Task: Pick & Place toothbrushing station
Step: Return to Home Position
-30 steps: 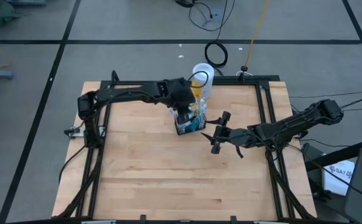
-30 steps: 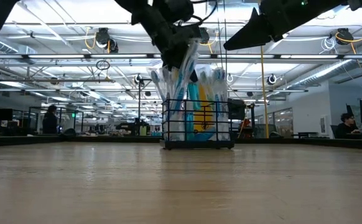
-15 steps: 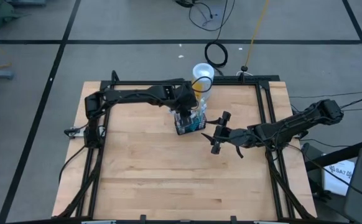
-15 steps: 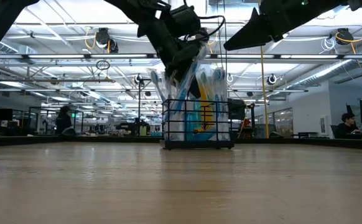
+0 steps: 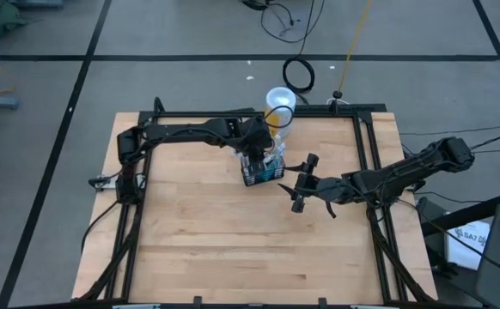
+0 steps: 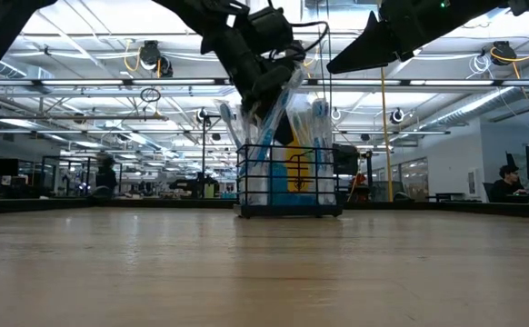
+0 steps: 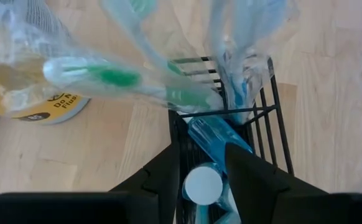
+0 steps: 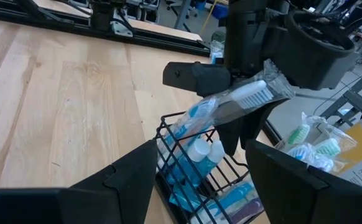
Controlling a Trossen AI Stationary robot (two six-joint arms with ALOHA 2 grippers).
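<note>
The toothbrushing station, a small black wire-mesh basket (image 5: 261, 172) (image 6: 289, 182) (image 8: 171, 146), stands on the wooden table, filled with wrapped toothbrushes and blue tubes. My left gripper (image 5: 259, 148) (image 6: 269, 84) (image 7: 203, 174) hangs open just over the basket's top, slanting down. Its fingers stand beside a clear-wrapped toothbrush (image 8: 255, 93), whose lower end is stuck in the basket. Below the fingers sits a blue tube with a white cap (image 7: 203, 184). My right gripper (image 5: 300, 184) (image 8: 199, 171) waits open to the basket's right, above the table. My left gripper has the upper end of the wrapped toothbrush (image 8: 231, 102) outside the gap between its two fingers, which come from above and slant down. I cannot tell whether either finger touches the wrapper. The toothbrush leans with its lower end inside the basket.
A white-and-yellow cylindrical canister (image 5: 280, 101) (image 7: 38, 106) stands just beyond the basket at the table's far edge. A black rail frame (image 5: 366, 154) runs along the table's sides. Bare wood lies toward the near edge.
My left gripper has sunk toward the basket's top, then kept still. The wrapped toothbrush beside its fingers leans in the basket.
</note>
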